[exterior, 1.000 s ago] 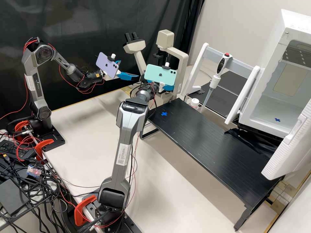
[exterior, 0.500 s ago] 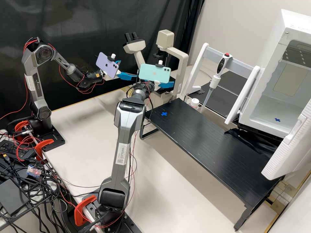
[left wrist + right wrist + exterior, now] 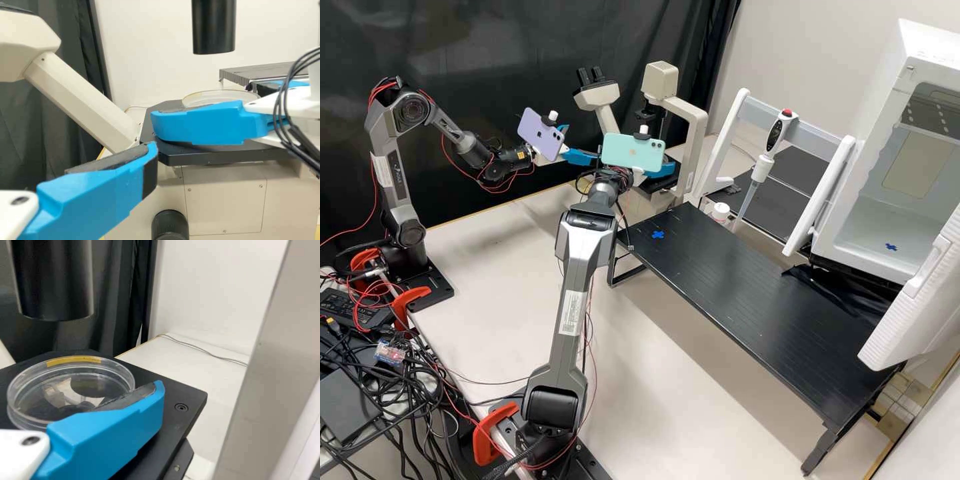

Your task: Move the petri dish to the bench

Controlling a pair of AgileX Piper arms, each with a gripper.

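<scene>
The clear petri dish [image 3: 75,385] lies flat on the microscope's black stage [image 3: 192,402]; the left wrist view shows it too, as a flat disc [image 3: 220,96]. My right gripper [image 3: 663,169] is at the stage, partly behind the green phone. Open, its blue fingers stand near the dish; in its wrist view, one finger of the right gripper [image 3: 115,432] overlaps the dish's near rim. My left gripper [image 3: 587,144] is held off to the microscope's side, fingers parted and empty; one finger of the left gripper [image 3: 100,192] shows in its wrist view. The black bench [image 3: 733,287] bears a blue cross.
The microscope [image 3: 693,127] stands behind the bench, its black tube [image 3: 214,27] above the stage. A pipette [image 3: 768,147] hangs on a white rack by a small white bottle [image 3: 720,212]. At the right is a white chamber [image 3: 840,227] with its door open.
Across the high view, my right arm's wrist and green phone have shifted left, away from the microscope's upright, and the forearm has swung slightly with them. My left arm has stayed still.
</scene>
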